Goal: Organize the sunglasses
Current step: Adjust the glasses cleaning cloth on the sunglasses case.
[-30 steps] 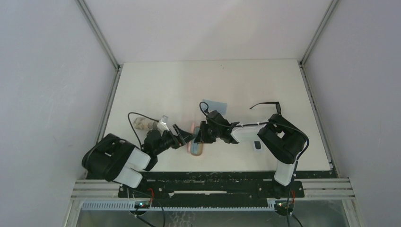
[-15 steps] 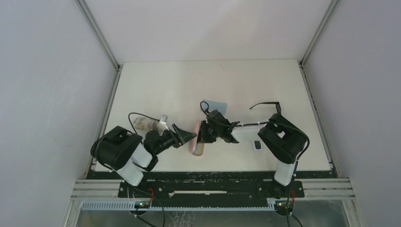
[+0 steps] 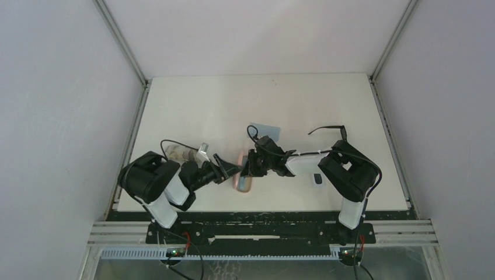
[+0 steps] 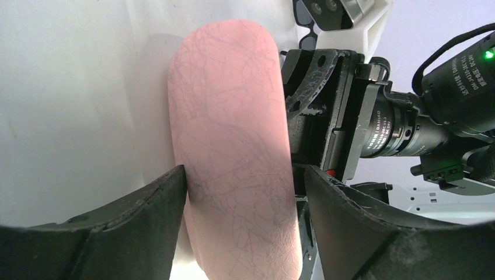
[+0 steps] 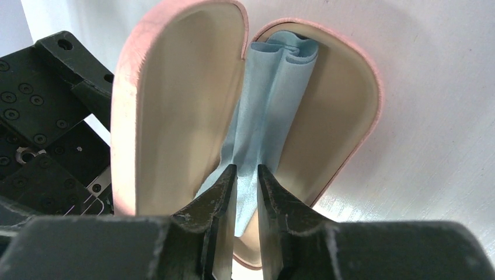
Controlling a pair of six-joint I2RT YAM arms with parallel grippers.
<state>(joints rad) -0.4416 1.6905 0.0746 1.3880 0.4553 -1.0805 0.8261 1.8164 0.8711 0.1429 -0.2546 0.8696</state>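
Pink shell front and centre: the pink case [image 3: 242, 179] is lying open near the front of the table [image 3: 204, 105], right between the two grippers. The right gripper [image 5: 246, 169] is reaching into it from the right side. Its jaws are sitting almost together and pinching a rumpled light-blue cloth [image 5: 274, 87], which is lying in the crease between the two cream-lined halves.

The left gripper [image 4: 245, 175] is standing wide astride one half of the case from the left. One finger [image 4: 134, 221] is pressing against the pink skin, but the other side is showing a sliver of dark gap. Whether it is truly gripping, I cannot tell.

The sunglasses [image 3: 328, 129] are lying on the table well apart to the right, beyond the right arm's elbow, and nothing is touching them. A second blue cloth [image 3: 264, 128] is lying flat just beyond the right gripper, and a grey-patterned case [image 3: 178, 153] is resting beside the left arm.
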